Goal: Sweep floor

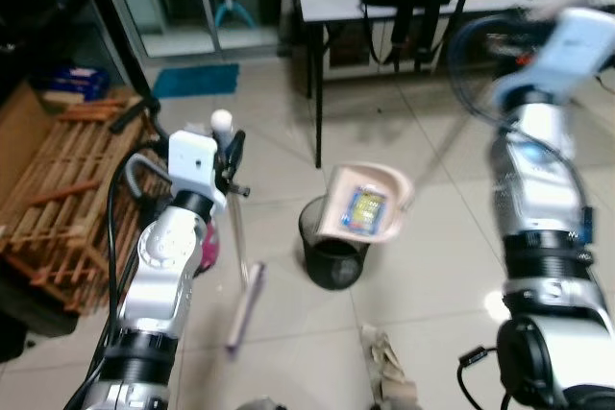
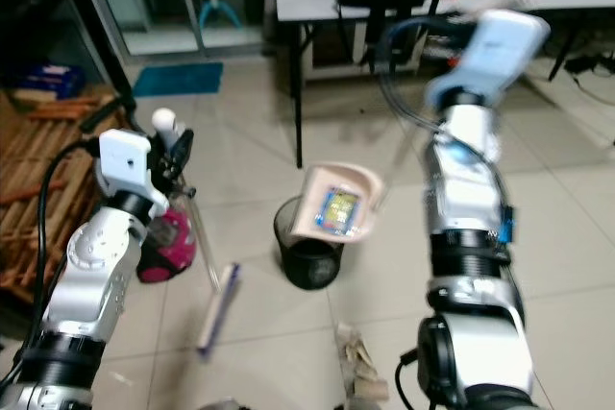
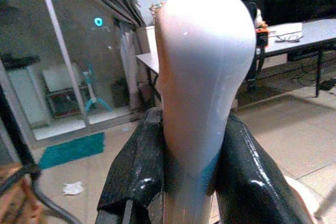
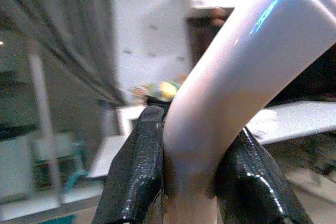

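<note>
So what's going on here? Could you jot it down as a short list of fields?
Left gripper: shut on the broom handle
Broom head: on the tiled floor
Right gripper: shut on the dustpan handle
Dustpan: tipped over the black bin, a colourful wrapper inside
Also on floor: crumpled rag

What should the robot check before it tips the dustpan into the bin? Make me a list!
1. Left gripper shut on the broom handle: ok.
2. Right gripper shut on the dustpan handle: ok.
3. Dustpan above the black bin: ok; it hangs tilted over the rim.
4. Bin upright on the floor: ok.
5. Broom head out of the bin's way: ok; it rests on the tiles to the left.
6. Dirt still in the dustpan: ok; a colourful wrapper lies in it.
</note>
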{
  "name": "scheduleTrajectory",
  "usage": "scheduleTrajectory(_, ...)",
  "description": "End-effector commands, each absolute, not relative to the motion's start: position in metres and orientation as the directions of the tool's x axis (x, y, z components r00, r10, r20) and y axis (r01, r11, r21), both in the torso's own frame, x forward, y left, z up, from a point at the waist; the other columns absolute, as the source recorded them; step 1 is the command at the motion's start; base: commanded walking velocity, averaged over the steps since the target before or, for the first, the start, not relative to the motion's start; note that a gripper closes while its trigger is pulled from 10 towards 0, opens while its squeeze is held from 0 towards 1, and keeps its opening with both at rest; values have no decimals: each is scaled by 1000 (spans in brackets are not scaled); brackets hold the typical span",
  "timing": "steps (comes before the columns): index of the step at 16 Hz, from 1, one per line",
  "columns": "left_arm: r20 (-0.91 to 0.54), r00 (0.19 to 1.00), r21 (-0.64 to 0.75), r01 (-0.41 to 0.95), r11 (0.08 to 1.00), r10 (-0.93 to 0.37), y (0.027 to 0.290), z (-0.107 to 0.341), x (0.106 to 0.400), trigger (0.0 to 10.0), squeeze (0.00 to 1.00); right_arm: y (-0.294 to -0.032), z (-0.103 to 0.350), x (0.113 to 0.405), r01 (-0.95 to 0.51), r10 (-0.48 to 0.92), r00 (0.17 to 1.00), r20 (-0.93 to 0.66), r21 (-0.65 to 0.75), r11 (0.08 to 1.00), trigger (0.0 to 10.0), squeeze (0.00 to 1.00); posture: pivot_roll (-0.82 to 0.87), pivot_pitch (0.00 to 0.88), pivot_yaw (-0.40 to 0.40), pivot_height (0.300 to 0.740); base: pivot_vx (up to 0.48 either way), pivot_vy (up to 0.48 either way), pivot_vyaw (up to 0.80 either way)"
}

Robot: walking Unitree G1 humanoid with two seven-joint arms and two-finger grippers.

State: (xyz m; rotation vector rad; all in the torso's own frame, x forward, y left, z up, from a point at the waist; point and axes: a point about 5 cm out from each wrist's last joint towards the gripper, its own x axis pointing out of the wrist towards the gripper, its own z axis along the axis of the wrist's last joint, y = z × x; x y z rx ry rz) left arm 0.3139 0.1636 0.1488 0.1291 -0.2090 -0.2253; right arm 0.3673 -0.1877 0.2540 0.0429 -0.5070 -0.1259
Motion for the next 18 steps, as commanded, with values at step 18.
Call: scheduleTrajectory(18,216,944,199,209,957,-251,163,156,316,10000,0,-72,207,328,-176,562,618,550,-600,781,10000,0,-78,13,56,740,0,0,0)
